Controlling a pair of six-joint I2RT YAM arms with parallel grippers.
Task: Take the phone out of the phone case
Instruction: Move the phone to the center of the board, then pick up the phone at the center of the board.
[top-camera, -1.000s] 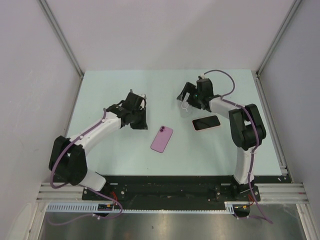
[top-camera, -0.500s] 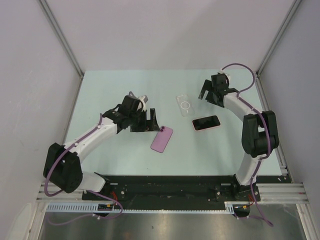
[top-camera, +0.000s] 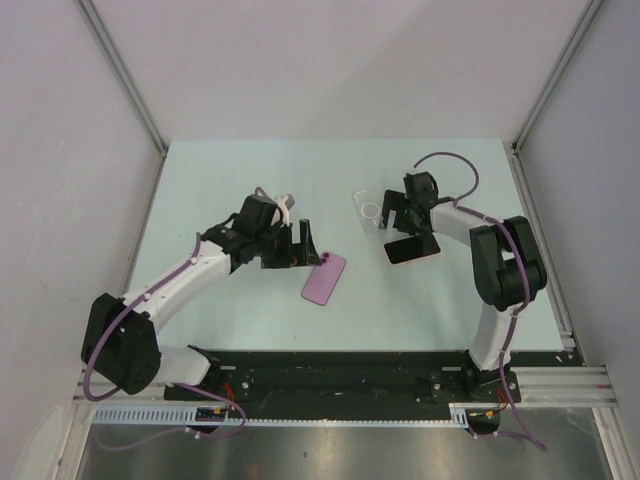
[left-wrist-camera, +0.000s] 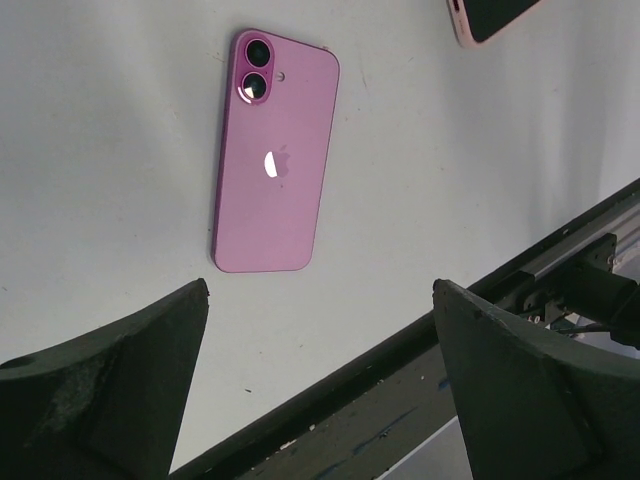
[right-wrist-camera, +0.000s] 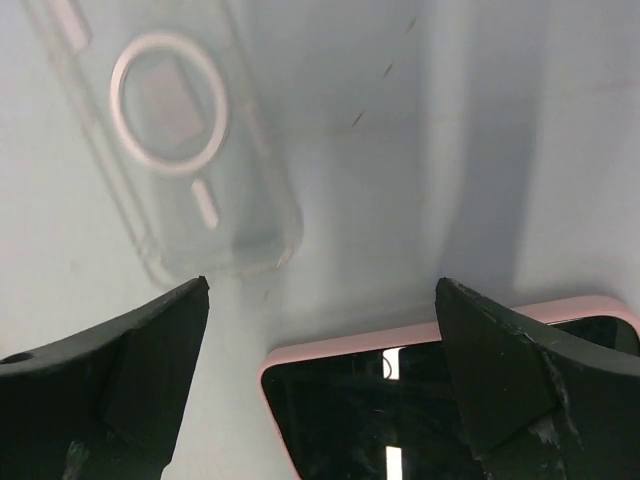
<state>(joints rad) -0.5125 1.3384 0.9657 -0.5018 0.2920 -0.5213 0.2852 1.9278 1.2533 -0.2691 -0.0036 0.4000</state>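
On my left, the left gripper (top-camera: 302, 247) hangs well above the table (top-camera: 220, 180) with its jaws spread wide and nothing between them. In the left wrist view the two dark fingers (left-wrist-camera: 120, 390) frame the near edge of the scene, and the gripper (left-wrist-camera: 320, 292) sits just short of the purple phone's end, not touching it.

The purple phone (top-camera: 325, 278) lies flat near the middle of the table, back up, just right of that gripper. From the wrist camera I can see the phone (left-wrist-camera: 272, 150) has two camera lenses at one end and a pale logo in the middle of its back.

Further right and toward the far side lies the clear case (top-camera: 368, 210), flat and empty, with a white ring on it. It is well apart from the purple phone.

Right of that, the right gripper (top-camera: 398, 218) hovers between the clear case and the pink-rimmed phone (top-camera: 412, 247), jaws apart and holding nothing. Its wrist view shows the clear case (right-wrist-camera: 170, 130) to one side and the pink-rimmed phone (right-wrist-camera: 400, 338) lying screen up, its dark glass partly hidden behind one finger (right-wrist-camera: 520, 380). I cannot tell whether that pink rim is a case or the phone's own body.
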